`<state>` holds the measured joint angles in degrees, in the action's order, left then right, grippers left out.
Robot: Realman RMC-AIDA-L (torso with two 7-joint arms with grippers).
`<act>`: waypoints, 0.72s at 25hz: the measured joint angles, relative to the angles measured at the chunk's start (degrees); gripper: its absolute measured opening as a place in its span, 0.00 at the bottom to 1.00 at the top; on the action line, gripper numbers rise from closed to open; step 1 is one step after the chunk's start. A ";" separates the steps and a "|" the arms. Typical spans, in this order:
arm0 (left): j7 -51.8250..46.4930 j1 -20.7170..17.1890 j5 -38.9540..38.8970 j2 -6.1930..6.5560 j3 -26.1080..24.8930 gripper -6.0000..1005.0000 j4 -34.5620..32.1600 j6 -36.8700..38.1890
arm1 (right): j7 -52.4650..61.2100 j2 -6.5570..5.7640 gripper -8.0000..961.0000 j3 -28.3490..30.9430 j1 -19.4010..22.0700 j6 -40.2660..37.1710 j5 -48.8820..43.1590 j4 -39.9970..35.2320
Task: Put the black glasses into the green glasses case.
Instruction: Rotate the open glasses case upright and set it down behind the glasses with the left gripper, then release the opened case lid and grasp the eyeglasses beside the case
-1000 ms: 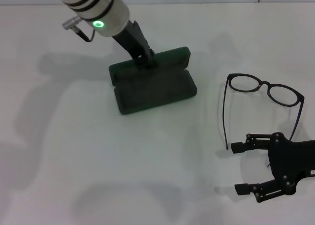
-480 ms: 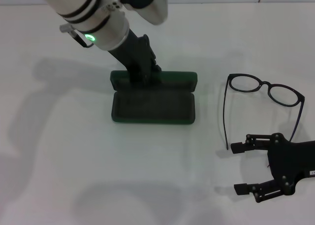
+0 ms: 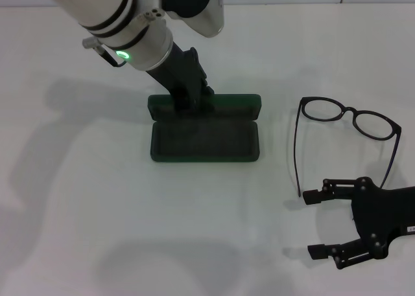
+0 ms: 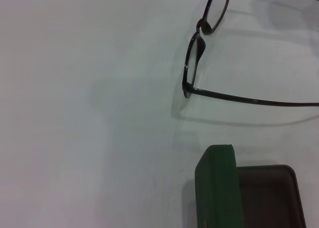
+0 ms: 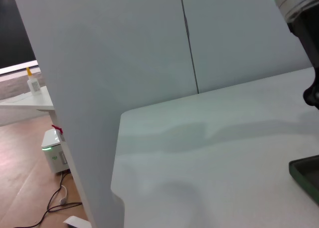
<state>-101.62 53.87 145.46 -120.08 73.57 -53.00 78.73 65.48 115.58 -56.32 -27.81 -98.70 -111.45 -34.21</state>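
Since 1 second ago I have swung the green glasses case [image 3: 205, 133] round from a skewed angle until it sits square on the white worktop [image 3: 78, 199], and in the last half second it has barely shifted. My left gripper [image 3: 188, 100] is down at the raised lid along the far edge of the case; whether its fingers are clamped on the lid or merely against it I cannot tell. The case lies open, its dark lined tray facing up. In my left wrist view the green lid edge [image 4: 217, 188] stands beside the tray, with the black glasses [image 4: 204, 38] beyond it.

The black glasses [image 3: 347, 122] rest on the worktop well apart from the case, to its right, temples unfolded and pointing toward me. My right gripper [image 3: 318, 223] hovers just near the temple tips, its 2 fingers spread apart and holding nothing.
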 joint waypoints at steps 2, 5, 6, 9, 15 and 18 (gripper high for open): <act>-0.71 -0.33 -0.14 -0.03 0.37 0.23 -0.22 -0.45 | 0.00 -0.01 0.92 -0.01 0.00 0.00 0.00 -0.03; -3.20 -0.42 -0.48 -0.04 0.56 0.27 -0.52 -0.50 | 0.00 -0.06 0.92 -0.02 0.01 0.00 0.00 -0.03; -3.99 -0.29 -0.68 -0.01 0.58 0.28 -0.55 -0.17 | 0.00 -0.07 0.92 -0.02 0.02 0.00 0.00 -0.02; -5.54 -0.17 -1.99 0.10 0.68 0.32 -1.37 1.05 | 0.00 -0.08 0.92 -0.03 0.03 -0.01 0.00 0.00; -5.84 -3.07 -9.56 0.37 -1.74 0.50 -5.92 3.19 | 0.10 -0.14 0.92 0.27 0.12 -0.12 0.04 0.02; -5.75 -4.93 -14.95 0.47 -8.02 0.60 -5.45 5.10 | 1.59 -0.28 0.92 0.54 0.18 -0.36 0.45 -0.37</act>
<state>-107.37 48.94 130.52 -119.61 65.55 -58.44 83.83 67.06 115.30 -55.78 -27.63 -99.06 -110.99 -34.58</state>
